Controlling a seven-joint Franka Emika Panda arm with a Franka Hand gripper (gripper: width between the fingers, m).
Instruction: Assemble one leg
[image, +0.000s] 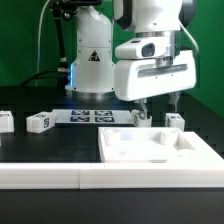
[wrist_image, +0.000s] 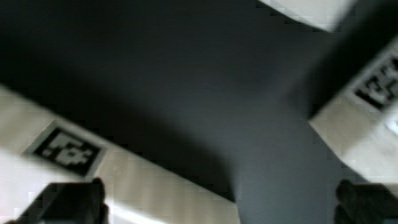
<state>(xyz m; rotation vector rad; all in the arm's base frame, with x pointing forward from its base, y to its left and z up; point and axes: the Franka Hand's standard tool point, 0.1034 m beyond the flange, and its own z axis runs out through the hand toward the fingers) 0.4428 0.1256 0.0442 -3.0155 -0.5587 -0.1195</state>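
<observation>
Tabletop (image: 150, 152) up front; arm vert., wrist pointing down, pincer (image: 141, 108) spread open just behind it.

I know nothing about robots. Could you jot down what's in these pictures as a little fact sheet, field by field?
Setting: black table, white robot arm above it
Claw: gripper open, nothing between its fingers, low over the table
Big part: white tray-like tabletop, front, toward the exterior view's right
Small parts: white blocks; one leg near the gripper, another leg toward the exterior view's left
Fixed item: marker board, flat, tagged, between them
</observation>
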